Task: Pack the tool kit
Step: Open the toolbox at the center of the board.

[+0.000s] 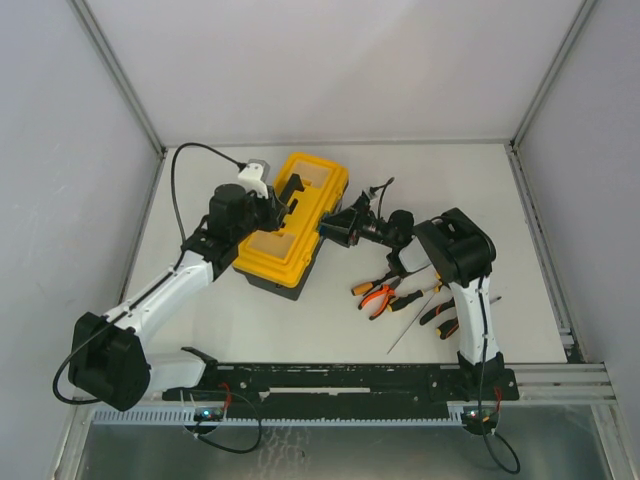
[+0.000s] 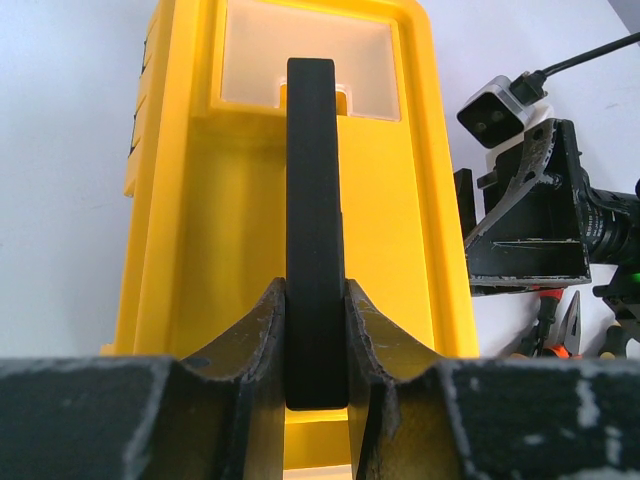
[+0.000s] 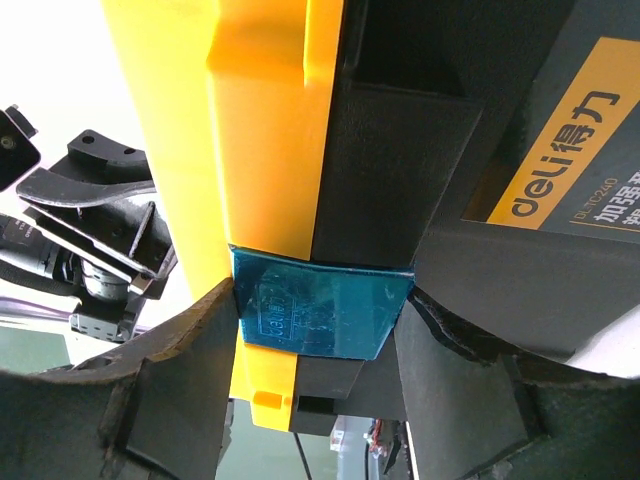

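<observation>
The toolbox (image 1: 295,225) stands closed in mid-table, with a yellow lid (image 2: 200,200) over a black body. My left gripper (image 1: 275,205) is shut on its black handle (image 2: 312,210), which stands upright between my fingers. My right gripper (image 1: 335,225) is at the box's right side, its jaws closed on the teal latch (image 3: 320,305), which spans the yellow lid and black body (image 3: 400,150). Orange- and yellow-handled pliers (image 1: 378,293) and screwdrivers (image 1: 437,315) lie on the table, right of the box.
White walls enclose the table at the back and both sides. A black rail (image 1: 340,380) runs along the near edge. A cable (image 1: 185,165) loops from the left arm toward the back left.
</observation>
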